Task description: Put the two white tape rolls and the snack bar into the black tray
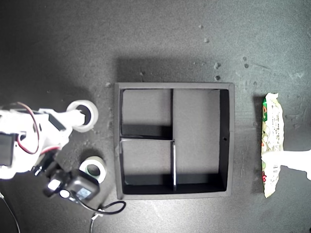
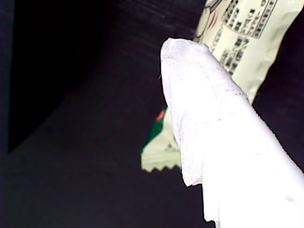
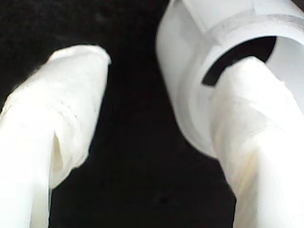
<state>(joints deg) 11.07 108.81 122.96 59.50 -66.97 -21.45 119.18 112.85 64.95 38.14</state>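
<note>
The black tray (image 1: 231,141) sits mid-table with all three compartments empty. At the exterior view's left, a white tape roll (image 1: 83,115) has one finger (image 3: 251,109) of my second gripper (image 1: 77,116) inside its hole. The other finger (image 3: 71,95) stands apart from the roll's (image 3: 190,90) outer wall, so the gripper is open. A second tape roll (image 1: 95,168) with a greyish core lies just below it. The snack bar (image 1: 271,145) lies lengthwise at the exterior view's right. One white finger (image 1: 292,158) of my first gripper rests over the bar (image 2: 247,38); its other finger is hidden.
A black camera module (image 1: 74,187) and a cable loop (image 1: 111,208) hang off the second arm beside the tray's lower corner on the exterior view's left. White specks (image 1: 216,65) dot the dark mat beyond the tray.
</note>
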